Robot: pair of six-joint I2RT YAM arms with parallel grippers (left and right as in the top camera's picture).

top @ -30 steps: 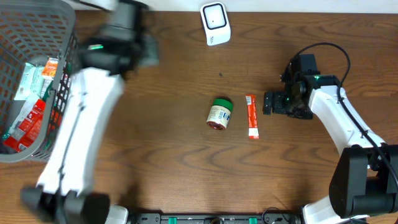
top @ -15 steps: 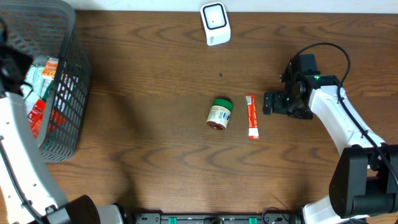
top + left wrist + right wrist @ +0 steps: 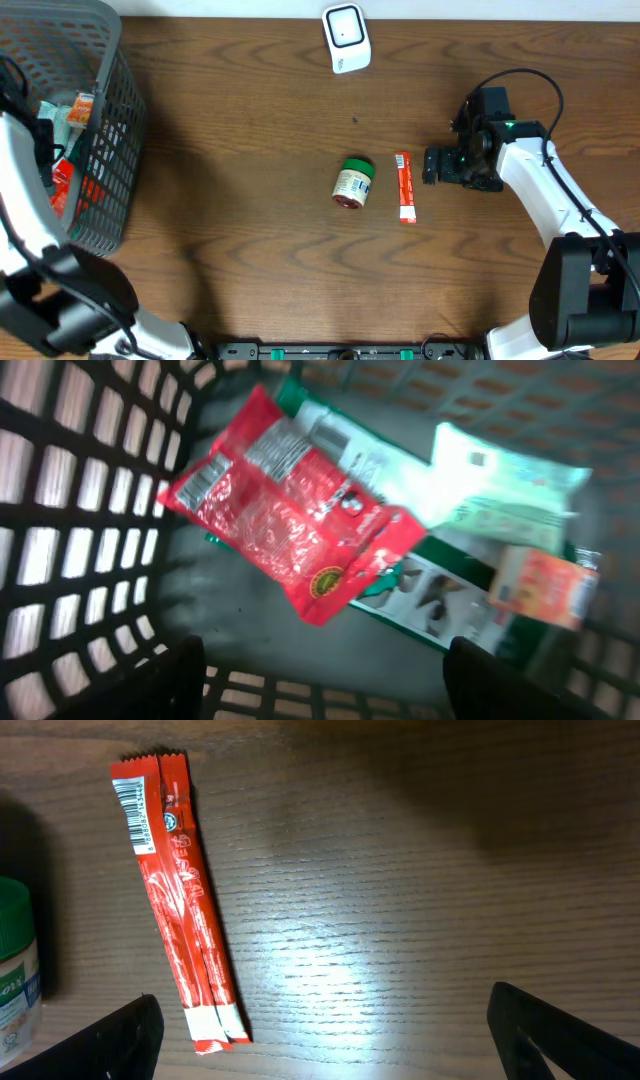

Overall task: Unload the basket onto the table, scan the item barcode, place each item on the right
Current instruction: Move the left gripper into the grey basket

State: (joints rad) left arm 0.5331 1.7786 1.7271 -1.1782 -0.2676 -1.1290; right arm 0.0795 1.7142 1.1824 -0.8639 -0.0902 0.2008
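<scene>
Left pincer (image 3: 325, 670) hanging wide inside basket (image 3: 60, 510), empty; red packet (image 3: 290, 530) lying just ahead. Right pincer (image 3: 330, 1040) gaping wide, gripping nothing; red stick sachet (image 3: 175, 890) lying ahead-left on worktop (image 3: 400, 870).

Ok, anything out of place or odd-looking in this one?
Only the green-lidded jar: it lies on its side mid-table, beside the red stick packet. The packets in the basket are piled loosely. Nothing looks spilled or damaged.
</scene>
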